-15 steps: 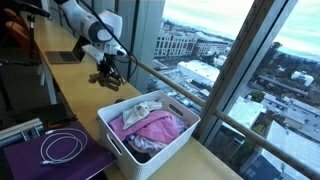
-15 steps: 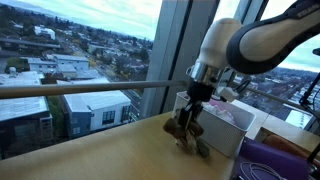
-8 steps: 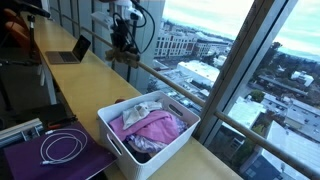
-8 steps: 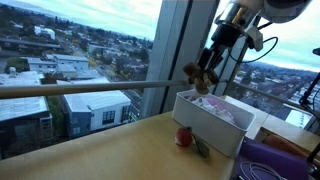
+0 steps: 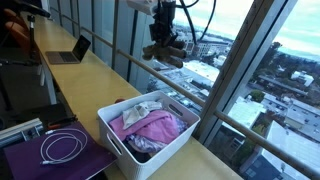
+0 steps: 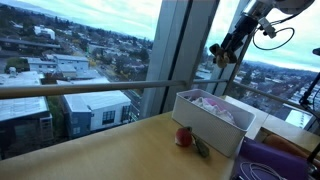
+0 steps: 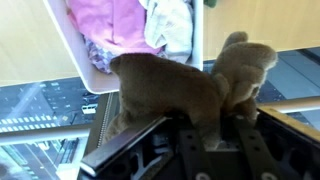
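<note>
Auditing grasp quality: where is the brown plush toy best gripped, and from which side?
Grip the brown plush toy across its torso, square onto its broad side, as the end effector does in the wrist view. The torso is the bulkiest part. A hold on the head, off at one end, would probably let it swing.

The stuffed toy point(image 5: 165, 50) hangs in the gripper point(image 5: 162, 38), high above the counter point(image 5: 88, 90) and behind the bin point(image 5: 122, 150) (clothes point(image 5: 150, 125) lie in it). Before the bin a cable point(image 5: 62, 147) lies on a mat point(image 5: 25, 160). A laptop point(image 5: 68, 52) stands farther back, and a small red fruit point(image 6: 183, 137) sits just beside the bin.
</note>
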Robot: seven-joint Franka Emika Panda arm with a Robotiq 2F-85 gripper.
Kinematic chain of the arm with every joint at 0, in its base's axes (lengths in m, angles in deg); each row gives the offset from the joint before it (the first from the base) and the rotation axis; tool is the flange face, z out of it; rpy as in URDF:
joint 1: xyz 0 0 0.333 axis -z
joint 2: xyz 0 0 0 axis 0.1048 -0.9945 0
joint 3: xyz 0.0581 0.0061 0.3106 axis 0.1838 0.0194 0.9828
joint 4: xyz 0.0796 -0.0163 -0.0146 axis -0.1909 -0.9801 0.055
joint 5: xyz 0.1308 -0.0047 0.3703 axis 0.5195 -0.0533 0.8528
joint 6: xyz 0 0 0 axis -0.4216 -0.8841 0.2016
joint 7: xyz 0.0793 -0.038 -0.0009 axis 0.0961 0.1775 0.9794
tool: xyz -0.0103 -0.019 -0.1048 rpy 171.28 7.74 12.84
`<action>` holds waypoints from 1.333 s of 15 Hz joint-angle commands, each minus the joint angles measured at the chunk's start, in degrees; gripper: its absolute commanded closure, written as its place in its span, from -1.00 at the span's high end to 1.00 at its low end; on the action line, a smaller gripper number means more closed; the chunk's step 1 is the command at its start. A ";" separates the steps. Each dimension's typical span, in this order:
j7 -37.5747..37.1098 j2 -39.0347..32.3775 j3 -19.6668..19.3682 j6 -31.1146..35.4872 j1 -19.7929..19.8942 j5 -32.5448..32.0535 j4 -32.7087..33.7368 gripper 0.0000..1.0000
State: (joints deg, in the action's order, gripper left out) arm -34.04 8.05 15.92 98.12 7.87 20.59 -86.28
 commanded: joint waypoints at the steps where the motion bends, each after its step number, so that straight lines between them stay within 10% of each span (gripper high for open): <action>1: 2.11 -5.69 -1.10 -1.38 1.54 1.69 4.88 -0.91; 2: 2.36 -7.03 -1.15 -1.39 1.93 1.85 5.09 -0.87; 4: 2.10 -9.42 -1.21 -1.45 2.47 1.43 5.59 -0.17; 12: 2.76 -11.83 -0.78 -5.82 3.90 0.53 11.31 0.95; 20: -1.88 -16.15 6.80 -1.66 -7.01 -1.04 5.21 1.00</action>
State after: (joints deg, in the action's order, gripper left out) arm -34.11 -5.82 20.92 94.43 3.74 20.53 -79.14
